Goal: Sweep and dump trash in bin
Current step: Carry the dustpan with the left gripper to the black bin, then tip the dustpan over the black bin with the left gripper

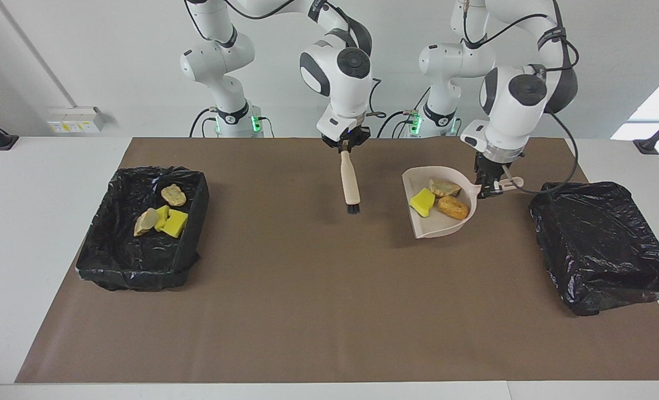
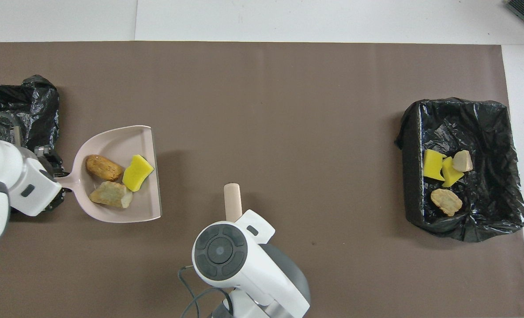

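— Facing view first: our left gripper (image 1: pixel 493 189), right of the frame's centre, is clamped on the handle of the pink dustpan (image 1: pixel 434 222) and holds it off the brown mat (image 1: pixel 307 311).

— What's riding in the pan?

— Three scraps of trash: a yellow sponge piece (image 1: pixel 422 202), a golden-brown chunk (image 1: pixel 453 207) and a paler bread-like chunk (image 1: pixel 444 187). Four more scraps (image 1: pixel 162 214) already lie in the black-lined bin (image 1: pixel 193 244) at the frame's left. A second black-lined bin (image 1: pixel 601 250) sits at the right edge, just beside the pan's handle.

— And our right gripper (image 1: pixel 347 145)?

— Top centre of the frame, clenched on the wooden hand brush (image 1: pixel 350 183), which hangs bristles down above the mat. It's lowering the brush. In the overhead view only the brush's bristle end (image 2: pixel 232 201) shows past the wrist.

— So we're carrying to dump. How do we do that well?

— We'd judge the near bin is the target. Keep the pan level, or tipped slightly back toward the handle, so nothing slides off the open lip. Get the lip fully over the bin's rim before tilting, then tilt slowly; the sponge is light and may bounce. The liner looks bunched over the opening, so we'd aim for wherever it gapes.
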{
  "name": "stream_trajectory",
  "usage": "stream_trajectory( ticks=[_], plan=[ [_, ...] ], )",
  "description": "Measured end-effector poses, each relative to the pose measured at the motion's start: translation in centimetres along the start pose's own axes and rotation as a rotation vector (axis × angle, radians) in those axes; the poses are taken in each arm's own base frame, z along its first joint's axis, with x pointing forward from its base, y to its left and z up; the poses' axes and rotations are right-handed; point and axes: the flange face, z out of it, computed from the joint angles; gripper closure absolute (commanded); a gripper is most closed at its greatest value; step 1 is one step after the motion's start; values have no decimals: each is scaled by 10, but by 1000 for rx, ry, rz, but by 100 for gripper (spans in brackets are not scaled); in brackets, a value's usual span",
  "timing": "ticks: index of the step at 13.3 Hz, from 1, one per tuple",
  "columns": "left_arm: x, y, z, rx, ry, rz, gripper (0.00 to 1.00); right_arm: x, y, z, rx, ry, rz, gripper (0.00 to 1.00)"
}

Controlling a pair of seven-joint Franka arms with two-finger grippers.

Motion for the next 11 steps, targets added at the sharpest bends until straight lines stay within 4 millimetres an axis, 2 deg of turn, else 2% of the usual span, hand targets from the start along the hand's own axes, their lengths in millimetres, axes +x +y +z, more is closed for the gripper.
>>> stream_trajectory(
  ticks=[2,5,6,9,11],
  plan=[
    [-64,-26,-21,28,-21,8,100,-8,-8,15,-11,-7,5,100],
    [-142,-53,-26,44,-100,36,100,-11,-7,23,-5,3,30,100],
    [-159,-63,-29,68,-137,50,100,-14,-10,24,7,16,53,100],
    [-181,-90,-33,173,-288,124,100,-20,-13,29,13,25,65,100],
    [-207,-95,-34,222,-381,149,100,-28,-20,42,9,25,48,100]
  ],
)
